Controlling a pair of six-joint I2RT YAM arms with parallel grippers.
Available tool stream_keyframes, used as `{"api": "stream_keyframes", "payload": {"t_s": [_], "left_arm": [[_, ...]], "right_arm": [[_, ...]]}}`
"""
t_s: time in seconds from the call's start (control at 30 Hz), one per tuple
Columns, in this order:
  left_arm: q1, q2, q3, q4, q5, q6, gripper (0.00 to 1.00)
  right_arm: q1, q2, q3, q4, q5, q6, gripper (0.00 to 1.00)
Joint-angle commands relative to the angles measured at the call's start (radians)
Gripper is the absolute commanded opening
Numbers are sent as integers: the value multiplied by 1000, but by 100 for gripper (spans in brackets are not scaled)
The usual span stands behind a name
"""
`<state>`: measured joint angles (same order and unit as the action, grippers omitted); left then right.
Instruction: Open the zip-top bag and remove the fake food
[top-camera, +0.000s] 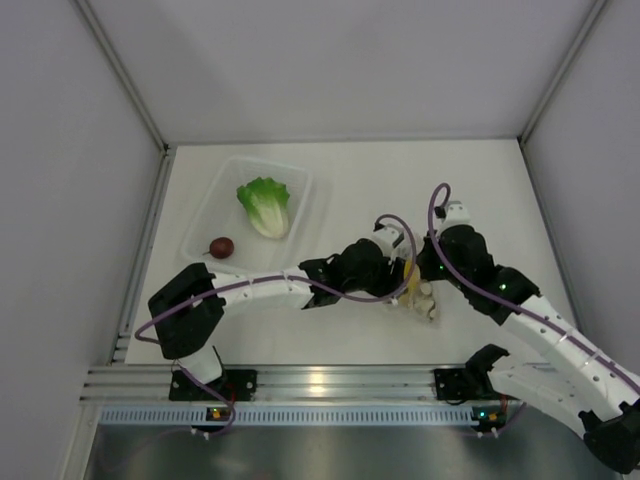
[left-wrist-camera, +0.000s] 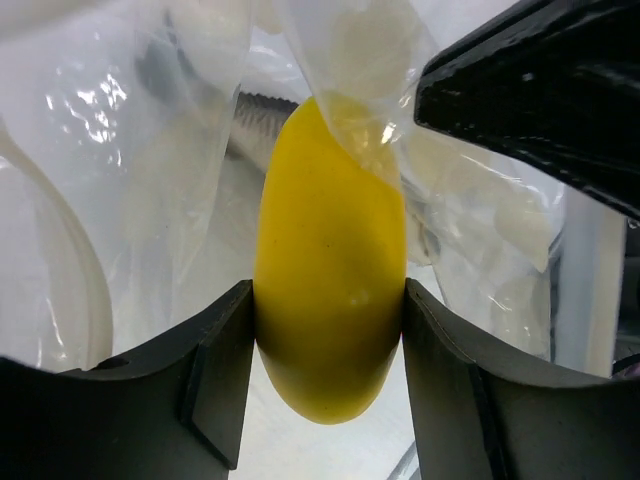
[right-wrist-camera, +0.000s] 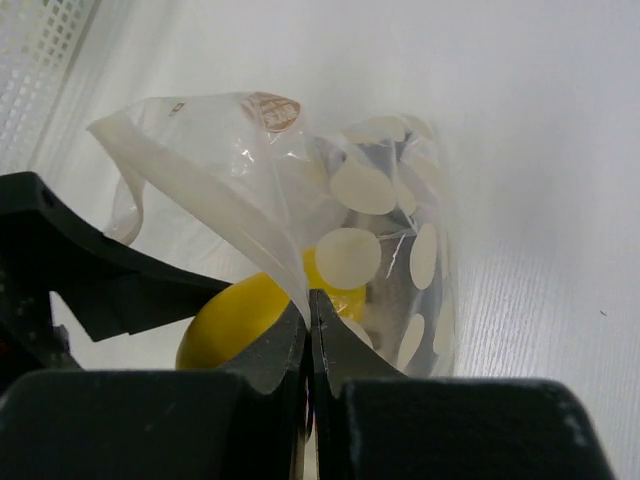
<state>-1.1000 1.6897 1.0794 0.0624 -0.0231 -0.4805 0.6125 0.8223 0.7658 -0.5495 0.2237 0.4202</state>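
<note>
Contact at left fingers (left-wrist-camera: 215, 380): set partway apart, pressed against both flanks of yellow piece (left-wrist-camera: 330, 300), its rounded lower end bulging out between them, its upper end tucked under crinkled clear film. Right fingers (right-wrist-camera: 270, 350): pressed tight together, pinching a fold of zip-top bag (right-wrist-camera: 362, 187) at its edge, white dots showing on the plastic just above the pinch. From the right wrist: yellow piece low at the bag's mouth, just beside one black left finger. From the left wrist: one black right finger at upper right, against the bag's film. From above: both sets of fingers meeting tip to tip over the bag, right of centre on worktop (top-camera: 400, 180), toward its near edge. Well apart, at left rear: clear tray (top-camera: 215, 205), with lettuce leaf (top-camera: 265, 205) near its middle and dark red fruit (top-camera: 221, 247) at its near corner, the two not touching.
</note>
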Motion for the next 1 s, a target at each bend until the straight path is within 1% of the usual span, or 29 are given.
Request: {"api": "stream_keyframes", "payload": {"t_s": [0.0, 0.2, 0.33, 0.43, 0.5, 0.63, 0.77, 0.9, 0.97], "left_arm": [[-3, -96, -26, 76, -52, -18, 0], [-3, -154, -47, 74, -192, -3, 0], [-1, -157, -56, 71, -257, -1, 0], [-1, -156, -64, 73, -333, -20, 0], [0, -160, -65, 67, -356, -33, 0], [0, -189, -76, 60, -376, -79, 0], [0, -217, -84, 36, -383, -142, 0], [2, -246, -87, 11, -377, -176, 0], [8, -272, -98, 8, -350, -196, 0]], "right_arm": [[4, 31, -16, 63, -7, -18, 0], [55, 47, -49, 103, -3, 9, 0], [139, 69, -51, 102, 60, 37, 0], [191, 71, -49, 102, 103, 63, 0], [213, 61, -45, 99, 143, 78, 0], [250, 64, -46, 95, 181, 107, 0], [300, 81, -53, 102, 253, 155, 0], [368, 121, -42, 99, 370, 201, 0], [403, 139, -33, 97, 422, 230, 0]]}}
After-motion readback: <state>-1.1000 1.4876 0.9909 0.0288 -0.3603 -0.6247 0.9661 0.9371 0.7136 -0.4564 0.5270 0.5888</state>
